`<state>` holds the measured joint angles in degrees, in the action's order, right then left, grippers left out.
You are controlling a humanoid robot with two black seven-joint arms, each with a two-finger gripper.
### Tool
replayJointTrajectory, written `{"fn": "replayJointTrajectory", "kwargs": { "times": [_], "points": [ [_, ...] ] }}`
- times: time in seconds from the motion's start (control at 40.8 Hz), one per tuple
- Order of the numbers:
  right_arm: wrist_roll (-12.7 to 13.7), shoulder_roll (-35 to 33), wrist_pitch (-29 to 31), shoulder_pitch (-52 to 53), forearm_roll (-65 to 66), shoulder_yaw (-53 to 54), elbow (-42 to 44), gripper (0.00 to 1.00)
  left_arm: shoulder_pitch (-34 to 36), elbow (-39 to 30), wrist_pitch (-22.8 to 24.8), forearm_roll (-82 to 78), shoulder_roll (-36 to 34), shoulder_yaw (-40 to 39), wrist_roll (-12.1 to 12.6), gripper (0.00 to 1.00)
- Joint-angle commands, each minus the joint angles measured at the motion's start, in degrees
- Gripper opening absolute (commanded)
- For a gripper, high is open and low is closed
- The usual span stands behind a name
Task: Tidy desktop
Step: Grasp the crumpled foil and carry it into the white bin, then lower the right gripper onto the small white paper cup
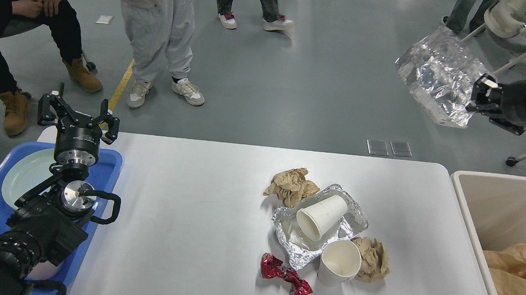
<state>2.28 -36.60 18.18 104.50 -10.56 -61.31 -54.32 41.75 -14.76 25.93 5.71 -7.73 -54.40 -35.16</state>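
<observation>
The counter [202, 217] fills the lower middle of the head view and is only partly tidied. Taking the foil tray [317, 225] at its centre-right as landmark: a crushed red can [286, 278] lies just nearer than the tray, an upright cup [339, 262] stands at its near right corner, and a brown wad [373, 259] touches that cup. A second cup [320, 216] lies on its side inside the tray; another wad [291, 185] lies at the tray's far left edge. Well right, the bin [501, 215] already holds brown paper. Well left, the left pincer [78, 116] hangs open and empty over a blue tray [109, 164] holding a plate [25, 172]. Farthest, beyond the counter, the right pincer [479, 95] grips a clear plastic bag. Judged remaining: six items.
</observation>
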Motion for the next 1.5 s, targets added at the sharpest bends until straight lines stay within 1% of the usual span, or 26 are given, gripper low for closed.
{"fn": "replayJointTrajectory", "kwargs": {
  "times": [0.0, 0.049, 0.074, 0.098, 0.196, 0.294, 0.319, 0.368, 0.491, 0.515, 0.564, 0.589, 0.613, 0.638, 0.662, 0.907, 0.981, 1.079, 1.202, 1.251, 1.275, 1.349, 1.472],
  "points": [
    [0.0, -2.2, -3.8, -2.1, -0.1, -1.7, 2.0, 0.0, 0.0, 0.0, 0.0, 0.0, 0.0, 0.0, 0.0, 0.96],
    [0.1, -3.4, -6.8, -5.2, -0.3, -2.0, 2.8, 0.0, 0.0, 0.0, 0.0, 0.0, 0.0, 0.0, 0.0, 0.97],
    [0.0, -4.3, -10.0, -9.0, -0.3, -1.8, 3.7, 0.0, 0.0, 0.0, 0.0, 0.0, 0.0, 0.0, 0.0, 0.97],
    [0.0, -4.6, -11.6, -11.0, -0.3, -1.6, 4.4, 0.0, 0.0, 0.0, 0.0, 0.0, 0.0, 0.0, 0.0, 0.96],
    [0.0, -5.9, -16.2, -18.8, -0.3, -1.3, 8.3, 0.0, 0.0, 0.0, 0.0, 0.0, 0.0, 0.0, 0.0, 0.96],
    [0.0, -6.3, -17.6, -27.8, -0.3, -0.9, 13.7, 0.0, 0.0, 0.0, 0.0, 0.0, 0.0, 0.0, 0.0, 0.97],
    [-0.1, -6.1, -17.7, -32.6, -0.3, -0.3, 16.5, 0.0, 0.0, 0.0, 0.0, 0.0, 0.0, 0.0, -0.1, 0.96],
    [-0.1, -5.8, -17.7, -37.1, -0.3, 0.9, 19.1, 0.0, 0.0, 0.0, 0.0, 0.0, 0.0, 0.0, 0.0, 0.96],
    [-0.1, -5.5, -17.7, -46.7, -0.3, 5.3, 22.4, 0.0, 0.0, 0.0, 0.0, 0.0, 0.0, 0.0, 0.0, 0.96],
    [-0.1, -5.3, -17.7, -48.4, -0.2, 6.2, 22.9, 0.05, 0.0, 0.0, 0.0, 0.0, 0.0, 0.0, 0.0, 0.97],
    [-0.2, -4.8, -17.8, -50.8, -0.2, 7.7, 23.9, 0.29, 0.0, 0.0, 0.0, 0.0, 0.0, 0.0, 0.0, 0.96],
    [-0.1, -4.4, -17.9, -51.8, -0.1, 8.3, 24.6, 0.44, 0.0, 0.0, 0.0, 0.0, 0.0, 0.0, 0.0, 0.96],
    [-0.3, -3.9, -17.9, -53.2, -0.1, 9.1, 26.0, 0.76, 0.0, 0.0, 0.0, 0.0, 0.0, 0.0, 0.0, 0.96],
    [-0.3, -3.6, -18.0, -53.6, -0.1, 9.3, 26.6, 0.89, 0.0, 0.0, 0.0, 0.0, 0.0, 0.0, 0.0, 0.96],
    [-0.3, -3.0, -18.0, -54.2, -0.3, 9.4, 27.6, 1.0, 0.0, 0.0, 0.0, 0.0, 0.0, 0.0, 0.0, 0.97],
    [-0.3, -0.9, -17.6, -53.4, -0.3, 8.9, 27.3, 1.0, 0.0, 0.0, 0.0, 0.0, 0.0, 0.0, 0.0, 0.97],
    [-0.2, -0.3, -17.2, -50.4, -0.2, 8.3, 27.1, 1.0, 0.0, 0.0, 0.1, 0.0, 0.0, 0.0, 0.0, 0.97],
    [-0.1, -0.2, -16.7, -43.0, 0.2, 4.8, 23.7, 1.0, 0.0, 0.0, 0.1, 0.0, 0.0, 0.0, 0.0, 0.97],
    [-0.1, 0.6, -16.6, -29.1, 0.4, -4.6, 15.8, 1.0, 0.0, 0.0, 0.1, 0.0, 0.0, 0.0, 0.0, 0.97],
    [-0.1, 2.1, -16.6, -23.4, 0.4, -8.1, 12.0, 1.0, 0.0, 0.0, 0.1, 0.0, 0.0, 0.0, 0.0, 0.97],
    [-0.1, 4.0, -16.6, -18.0, 0.4, -11.1, 8.5, 1.0, 0.0, 0.0, 0.1, 0.0, 0.0, 0.0, 0.0, 0.96],
    [-0.1, 7.1, -16.3, -10.9, 0.5, -14.9, 3.6, 1.0, 0.0, 0.0, 0.1, 0.0, 0.0, 0.0, 0.0, 0.96],
    [-0.1, 13.6, -11.9, -2.5, 0.6, -18.8, -2.7, 1.0, 0.0, 0.0, 0.1, 0.0, 0.0, 0.0, 0.0, 0.96]
  ]
}}
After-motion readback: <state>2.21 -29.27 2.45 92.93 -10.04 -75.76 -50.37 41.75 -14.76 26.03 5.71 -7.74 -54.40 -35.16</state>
